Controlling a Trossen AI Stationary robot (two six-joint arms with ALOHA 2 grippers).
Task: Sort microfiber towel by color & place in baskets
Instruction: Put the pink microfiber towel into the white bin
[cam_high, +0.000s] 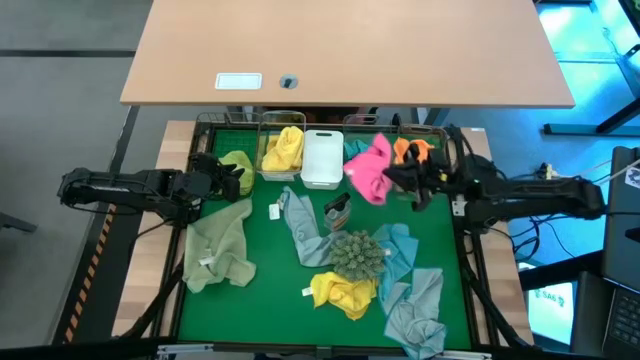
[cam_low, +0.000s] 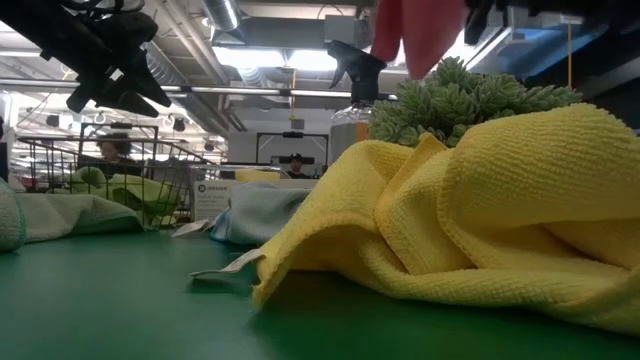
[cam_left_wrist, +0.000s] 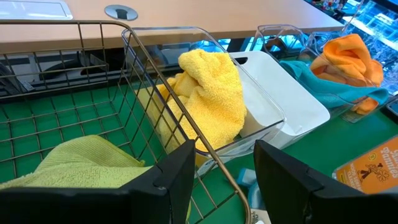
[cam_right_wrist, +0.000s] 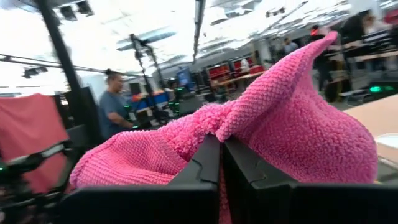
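The right end effector is pinched tight on a fold of the bright pink, nubby microfiber towel, which hangs in the air at about one o'clock from the bench's middle, just in front of the row of baskets. The cloth looks light, limp and grippy rather than slick; it drapes from whatever point is held, so a bunched ridge or corner is the sensible place to take it, and a loose tail could snag a basket rim.

The left end effector hovers at ten o'clock with its fingers partly open and empty, above the wire basket holding a pale lime-green towel. Beside that, a clear rigid plastic bin carries a fluffy yellow towel, then comes an opaque white plastic bin.

On the green felt-like bench lie crumpled soft cloths: a sage-green one, grey-blue ones and another yellow one, around a spiky grey-green ball.
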